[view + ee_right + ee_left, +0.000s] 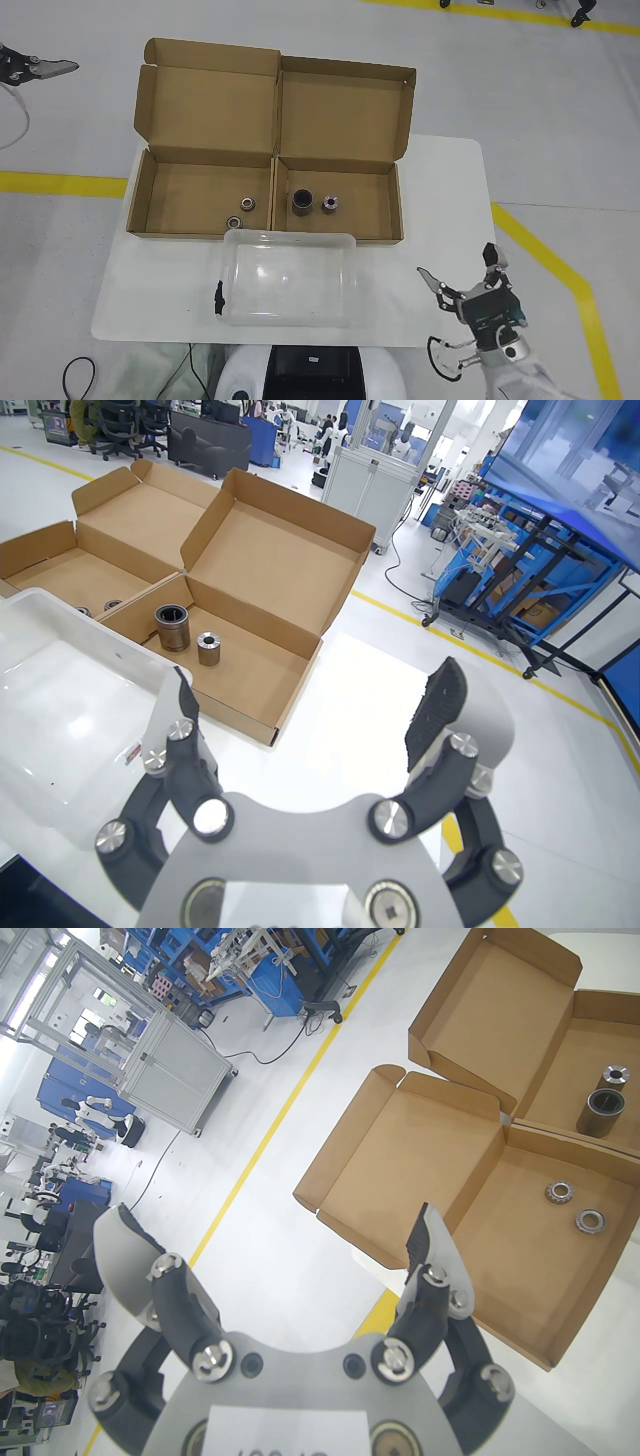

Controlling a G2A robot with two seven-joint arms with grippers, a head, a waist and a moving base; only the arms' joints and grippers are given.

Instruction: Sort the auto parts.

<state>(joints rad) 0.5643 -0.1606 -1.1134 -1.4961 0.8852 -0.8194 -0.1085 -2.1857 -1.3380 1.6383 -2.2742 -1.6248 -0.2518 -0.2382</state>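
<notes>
Looked basically done to me: the bearings sat in the left box and the sleeves in the right box, mid-frame above the clear tray. The left gripper (upper left) and right gripper (lower right) hung spread wide, holding nothing.

brown boxes, white table, clear bin, yellow floor stripes.

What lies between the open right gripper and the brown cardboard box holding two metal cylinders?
Only bare white table lies between the right gripper and the brown cardboard box, as the top view shows.
</notes>
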